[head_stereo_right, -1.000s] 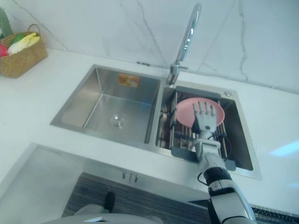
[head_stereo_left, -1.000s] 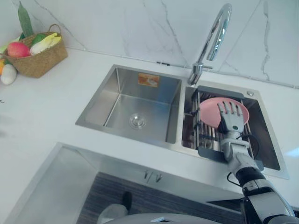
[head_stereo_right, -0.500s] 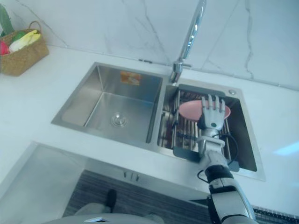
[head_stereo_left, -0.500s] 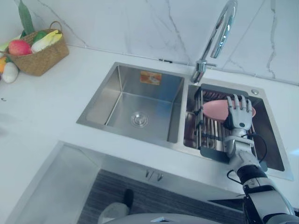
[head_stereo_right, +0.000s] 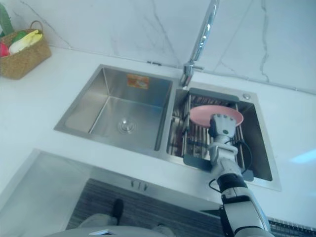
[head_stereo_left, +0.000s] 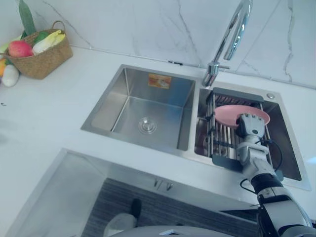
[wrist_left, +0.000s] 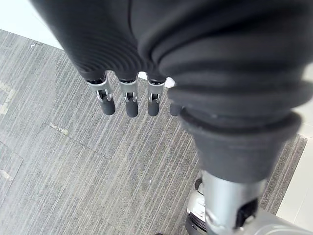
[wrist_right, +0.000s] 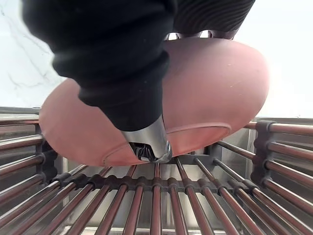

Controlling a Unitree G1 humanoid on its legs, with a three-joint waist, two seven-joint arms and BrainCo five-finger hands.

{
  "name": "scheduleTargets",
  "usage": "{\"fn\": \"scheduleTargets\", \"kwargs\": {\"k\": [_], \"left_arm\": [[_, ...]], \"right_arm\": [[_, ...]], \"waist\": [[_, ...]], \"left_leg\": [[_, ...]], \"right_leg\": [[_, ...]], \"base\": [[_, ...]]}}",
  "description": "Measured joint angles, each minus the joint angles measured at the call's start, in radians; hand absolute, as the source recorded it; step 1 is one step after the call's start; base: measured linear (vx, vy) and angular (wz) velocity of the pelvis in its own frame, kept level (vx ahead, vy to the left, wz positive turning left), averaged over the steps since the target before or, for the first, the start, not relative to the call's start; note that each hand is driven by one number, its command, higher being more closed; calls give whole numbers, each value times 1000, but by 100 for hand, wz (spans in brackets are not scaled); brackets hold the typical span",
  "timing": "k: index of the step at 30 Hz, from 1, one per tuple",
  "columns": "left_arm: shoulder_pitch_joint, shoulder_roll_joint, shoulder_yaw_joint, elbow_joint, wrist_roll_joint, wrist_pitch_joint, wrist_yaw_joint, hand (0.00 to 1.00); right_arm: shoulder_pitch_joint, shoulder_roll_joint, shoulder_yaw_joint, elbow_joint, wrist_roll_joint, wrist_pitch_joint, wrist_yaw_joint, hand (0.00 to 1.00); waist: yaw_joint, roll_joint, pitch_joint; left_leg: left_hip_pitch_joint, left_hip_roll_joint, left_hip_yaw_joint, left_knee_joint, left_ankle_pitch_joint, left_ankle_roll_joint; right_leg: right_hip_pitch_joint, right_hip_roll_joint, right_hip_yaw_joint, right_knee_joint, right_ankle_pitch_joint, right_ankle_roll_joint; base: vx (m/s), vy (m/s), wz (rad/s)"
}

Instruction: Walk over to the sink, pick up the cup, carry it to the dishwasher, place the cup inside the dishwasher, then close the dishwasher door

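Two hands to watch, and one is idle. The left hand (wrist_left: 128, 100) hangs over grey striped floor, fingers loose and straight. Far left on the white stone counter (head_stereo_left: 49, 116) sits a woven wicker basket (head_stereo_left: 42, 61) of fruit and vegetables, well apart from the action. Next comes the steel left basin (head_stereo_left: 123, 111), with a round drain (head_stereo_left: 145, 127) in its floor. Then the tall chrome tap (head_stereo_left: 232, 37) rises from behind the divide.

Now the business end. In the right basin, a rack of dark metal bars (head_stereo_left: 221, 140) carries the shallow pink cup (head_stereo_left: 231, 114), wide as a bowl. It sits low over the bars, and I cannot tell whether it is resting or just clear. The right hand (head_stereo_left: 251, 126) has it, fingers hooked over the near rim and thumb (wrist_right: 146, 139) tucked against the underside. It is a pinch on the edge and little more, a thin hold, I reckon.

To do this well, squeeze firm before lifting. Then go straight up so the rim clears bars and tap, and keep it level on the turn towards the dishwasher. A sideways pull could snag the rack.
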Motion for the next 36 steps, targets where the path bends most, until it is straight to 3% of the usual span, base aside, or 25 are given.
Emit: {"fn": "scheduleTargets", "kwargs": {"k": [17, 21, 25, 30, 32, 36], "left_arm": [[-1, -1, 20, -1, 3, -6, -1, 0], [-2, 0, 31, -3, 3, -9, -3, 0], [-15, 0, 31, -3, 3, -8, -3, 0], [-32, 3, 31, -3, 32, 24, -12, 0], [-32, 4, 30, -1, 52, 35, -15, 0], [-32, 5, 29, 0, 61, 45, -23, 0]], "right_arm": [[-2, 0, 3, -14, 1, -3, 6, 100], [-12, 0, 5, -62, 4, -5, 10, 100], [-24, -15, 7, -131, -50, -21, 9, 100], [-13, -126, -14, -339, -136, -96, 5, 100], [14, -165, -75, -433, -157, -132, -19, 100], [40, -184, -182, -496, -156, -159, -66, 100]], "waist": [[6, -4, 1], [7, -5, 0], [-22, -10, -5], [-60, -19, -20], [-73, -34, -49], [-100, -56, -71]], "left_leg": [[1, 4, 17, 0, -5, -1], [20, 12, 67, 0, -20, 0], [21, 17, 109, 0, -27, 2], [36, 21, 158, 0, -41, 4], [36, 25, 186, 0, -49, 3], [45, 36, 241, 0, -60, -1]], "right_leg": [[-7, 0, 19, -1, 2, -1], [-11, 2, 70, -8, 12, 2], [-33, 2, 115, -9, 20, 5], [-41, 2, 163, -19, 32, 7], [-57, 4, 191, -21, 33, 6], [-76, 11, 238, -23, 41, 0]], "base": [[2, -1, -2], [24, -2, -36], [28, 5, -33], [41, 8, -31], [49, -1, -32], [26, -5, -44]]}}
